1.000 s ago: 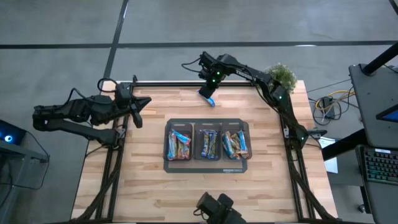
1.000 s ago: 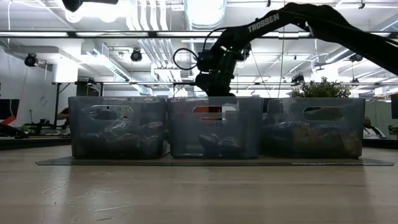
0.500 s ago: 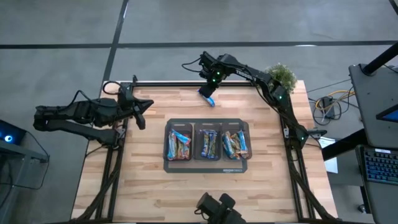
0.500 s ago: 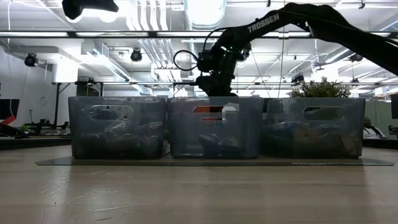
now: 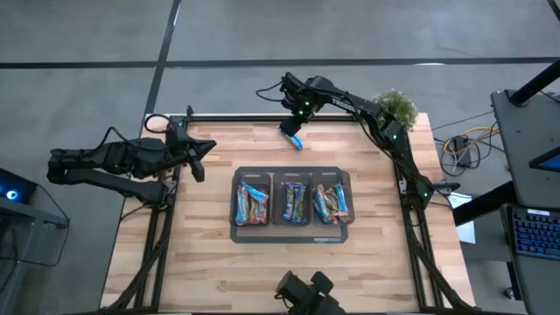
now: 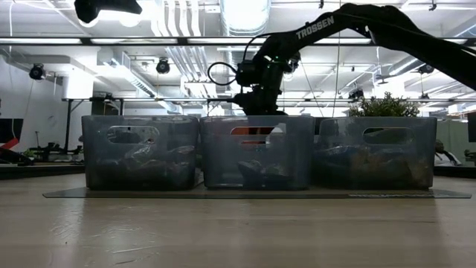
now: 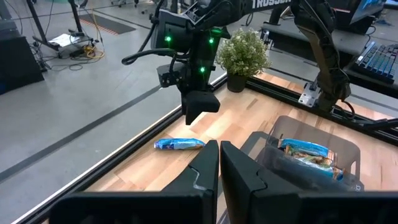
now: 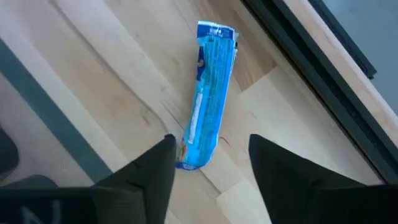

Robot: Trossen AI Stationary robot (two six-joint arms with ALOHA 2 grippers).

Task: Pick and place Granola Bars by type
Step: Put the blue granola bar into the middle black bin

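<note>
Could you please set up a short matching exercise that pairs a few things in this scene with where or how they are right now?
Things:
1. light blue bar
2. left end effector
3. right end effector
4. plant

States:
A. shut, over the table's left edge
B. at the table's far right corner
C. flat on the wood beyond the bins
D. open, above the bar

Pairs: 1-C, 2-A, 3-D, 4-B

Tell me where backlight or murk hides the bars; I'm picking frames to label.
Low view: bright ceiling lights backlight the scene, and the frosted bins blur their contents. High view: evenly lit, bars distinct. Right wrist view: light blue bar sharp on the table, the open right gripper dark.
</note>
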